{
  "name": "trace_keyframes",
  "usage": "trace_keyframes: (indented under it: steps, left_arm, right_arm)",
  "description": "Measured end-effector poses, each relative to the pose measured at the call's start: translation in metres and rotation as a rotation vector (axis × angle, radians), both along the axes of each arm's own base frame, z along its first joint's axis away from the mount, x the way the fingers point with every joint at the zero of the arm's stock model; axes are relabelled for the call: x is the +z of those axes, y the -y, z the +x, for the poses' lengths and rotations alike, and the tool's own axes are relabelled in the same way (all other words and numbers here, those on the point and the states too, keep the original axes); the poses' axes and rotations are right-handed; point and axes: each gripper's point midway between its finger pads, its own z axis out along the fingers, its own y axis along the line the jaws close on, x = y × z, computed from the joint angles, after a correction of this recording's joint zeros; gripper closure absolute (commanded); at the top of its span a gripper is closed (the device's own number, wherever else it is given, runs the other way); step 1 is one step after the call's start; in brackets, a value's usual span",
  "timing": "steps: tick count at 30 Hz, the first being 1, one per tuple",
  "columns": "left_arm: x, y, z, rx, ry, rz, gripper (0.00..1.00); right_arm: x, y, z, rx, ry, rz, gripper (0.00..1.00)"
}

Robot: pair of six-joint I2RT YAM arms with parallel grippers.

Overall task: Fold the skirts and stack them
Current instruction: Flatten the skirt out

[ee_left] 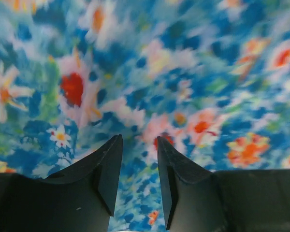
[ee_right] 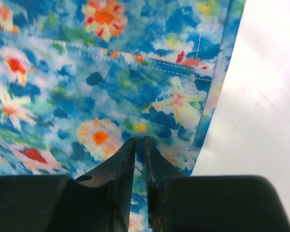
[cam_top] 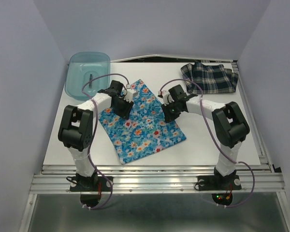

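Right of the bin (cam_top: 75,77), left gripper (ee_left: 139,139) gapes over flowered skirt (cam_top: 145,130); right gripper (ee_right: 139,141) nearly closed — grip unclear.

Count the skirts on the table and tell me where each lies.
2. The blue floral skirt lies spread flat at the middle of the table; the plaid skirt sits bunched at the far right corner. No other shows, though one could hide beneath these.

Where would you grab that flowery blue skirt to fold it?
Pinch the flowery skirt at its stitched right edge, coming straight down. It lies flat on the table, so only an edge offers anything to lift.
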Motion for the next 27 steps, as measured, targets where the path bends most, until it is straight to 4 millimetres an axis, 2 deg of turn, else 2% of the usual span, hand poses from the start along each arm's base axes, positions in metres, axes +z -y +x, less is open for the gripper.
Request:
trace_keyframes:
  steps: [2,3,5,7,12,14,16,19,23,25,27]
  left_arm:
    - [-0.03,-0.012,-0.009,0.023,-0.081,0.03,0.55]
    - [-0.036,-0.014,-0.009,0.033,-0.095,0.023,0.55]
    - [-0.035,-0.023,0.007,0.061,-0.059,0.033,0.55]
    - [-0.036,-0.025,0.016,0.075,-0.057,0.03,0.55]
    - [-0.034,-0.006,0.058,0.051,-0.008,0.009,0.56]
    - [-0.033,0.003,0.068,0.029,0.016,0.012,0.55]
    - [-0.033,0.015,0.074,0.0,0.041,0.019,0.55]
    - [-0.032,0.03,0.076,-0.037,0.056,0.022,0.54]
    - [-0.029,0.042,0.075,-0.057,0.061,0.007,0.52]
    - [-0.027,0.042,0.071,-0.059,0.06,-0.003,0.5]
    - [-0.016,0.037,0.065,-0.052,0.066,-0.013,0.49]
  right_arm:
    - [-0.002,0.012,-0.012,-0.03,0.003,-0.026,0.9]
    - [-0.003,0.019,-0.019,-0.043,0.0,-0.043,0.95]
    - [-0.004,0.028,-0.029,-0.055,0.002,-0.058,0.99]
    - [-0.005,0.032,-0.038,-0.054,-0.005,-0.062,0.99]
    - [-0.003,0.03,-0.058,-0.005,-0.043,-0.068,0.95]
    - [0.001,0.028,-0.069,0.018,-0.088,-0.062,0.91]
    - [0.013,0.019,-0.072,0.029,-0.124,-0.022,0.87]
    - [0.045,-0.003,-0.052,0.035,-0.082,0.061,0.87]
    - [0.089,-0.035,-0.006,0.045,0.045,0.167,0.87]
    - [0.097,-0.047,0.011,0.051,0.081,0.203,0.87]
    - [0.088,-0.055,0.016,0.058,0.066,0.221,0.87]
